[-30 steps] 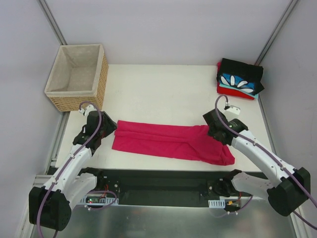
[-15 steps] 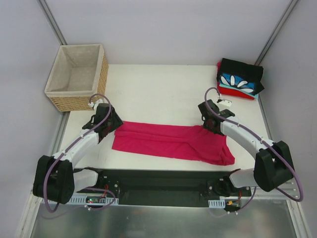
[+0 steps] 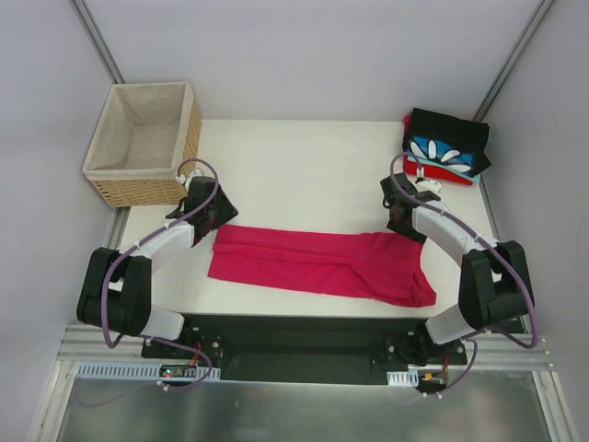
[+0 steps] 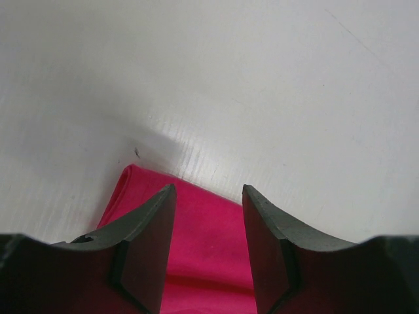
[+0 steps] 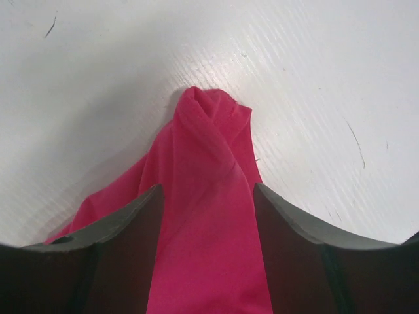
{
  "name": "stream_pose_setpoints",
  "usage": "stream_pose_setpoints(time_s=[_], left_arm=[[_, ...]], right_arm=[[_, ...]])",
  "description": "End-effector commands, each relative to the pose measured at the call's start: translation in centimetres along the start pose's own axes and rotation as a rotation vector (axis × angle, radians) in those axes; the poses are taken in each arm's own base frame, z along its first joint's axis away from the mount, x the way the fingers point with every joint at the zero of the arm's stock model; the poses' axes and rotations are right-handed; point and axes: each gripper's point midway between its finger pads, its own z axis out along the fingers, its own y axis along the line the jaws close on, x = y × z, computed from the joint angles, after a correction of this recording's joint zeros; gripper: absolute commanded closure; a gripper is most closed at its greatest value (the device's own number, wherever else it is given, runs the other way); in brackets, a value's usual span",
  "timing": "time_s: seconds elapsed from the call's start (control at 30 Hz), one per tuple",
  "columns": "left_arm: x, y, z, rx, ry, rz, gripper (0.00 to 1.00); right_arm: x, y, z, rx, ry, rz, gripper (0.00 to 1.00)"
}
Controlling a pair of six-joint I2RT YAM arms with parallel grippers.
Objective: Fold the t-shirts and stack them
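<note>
Lengthwise, the pink t-shirt [image 3: 317,262] spans the counter [image 3: 304,170] from 9 to 3 o'clock; the left claw [image 3: 217,221] is poised over its 10 o'clock corner, the right claw [image 3: 398,226] over its 2 o'clock corner, both released.

Overhead view: magenta t-shirt [image 3: 317,262] lies on the desk [image 3: 304,170] as a long band, folded lengthwise, running left to right across the near half. Its right end flares wider toward the near edge. My left claw [image 3: 213,210] sits low at the band's far-left corner, my right claw [image 3: 398,216] at its far-right corner. Both arms reach forward and inward. Jaw gap not readable from up here. Far-right desk corner: stack of folded t-shirts [image 3: 446,147], black on top, blue with white petal print beneath, red at the bottom, well apart from the magenta one. Far-left corner: wicker basket [image 3: 189,152] with beige lining, near my left claw.
</note>
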Motion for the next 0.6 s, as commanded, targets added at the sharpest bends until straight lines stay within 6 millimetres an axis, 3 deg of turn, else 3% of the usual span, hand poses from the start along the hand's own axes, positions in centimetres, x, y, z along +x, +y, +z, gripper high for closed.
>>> stream_pose_setpoints(time_s=[0.0,0.3,0.43,0.57], left_arm=[[-0.5,-1.4,0.0,0.054,-0.020,0.009,0.55],[0.8,-1.6,-0.3,0.092,0.023,-0.022,0.56],[2.4,-2.5,-0.6,0.157,0.095,-0.029,0.56],[4.1,-1.9,-0.3,0.162,0.143,-0.041,0.56]], right_arm=[[-1.2,0.5,0.7,0.010,0.002,0.004,0.40],[-0.5,-0.4,2.3,0.054,0.046,0.005,0.41],[-0.6,-0.6,2.2,0.052,0.045,0.012,0.41],[-0.9,-0.8,2.0,0.051,0.041,0.014,0.41]])
